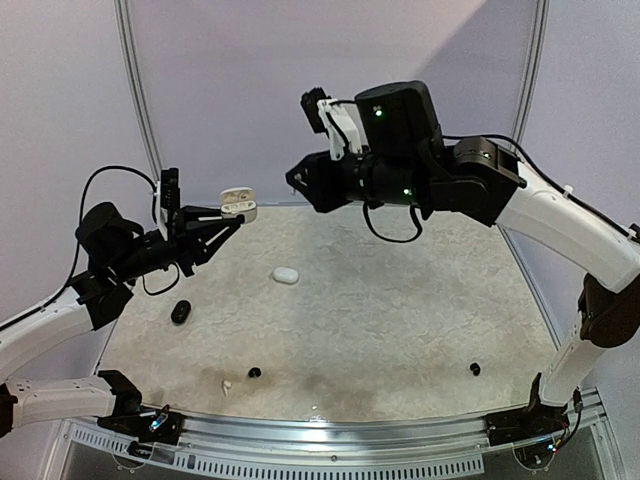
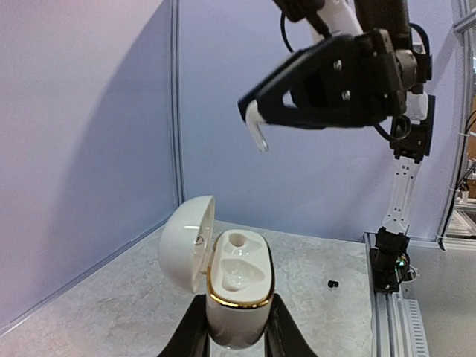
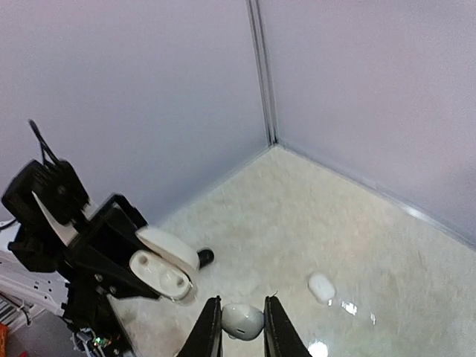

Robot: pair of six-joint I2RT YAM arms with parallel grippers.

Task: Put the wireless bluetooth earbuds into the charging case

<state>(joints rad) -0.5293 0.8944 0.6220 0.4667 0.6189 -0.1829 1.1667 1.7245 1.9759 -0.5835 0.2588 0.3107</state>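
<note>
- Hovering up high: left gripper (image 1: 228,217) clamps the open charging case (image 2: 236,279), right gripper (image 1: 296,178) pinches a white earbud (image 2: 257,134) to its right.
- Risk: a misaligned stem misses the socket (image 2: 238,239) and the earbud drops.

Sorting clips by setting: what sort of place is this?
Likely a robotics lab cell: plain panel walls enclose a speckled tabletop; the left arm and right arm mount on a metal rail.

Soft even light; right-wrist view perhaps slightly blurred.
</note>
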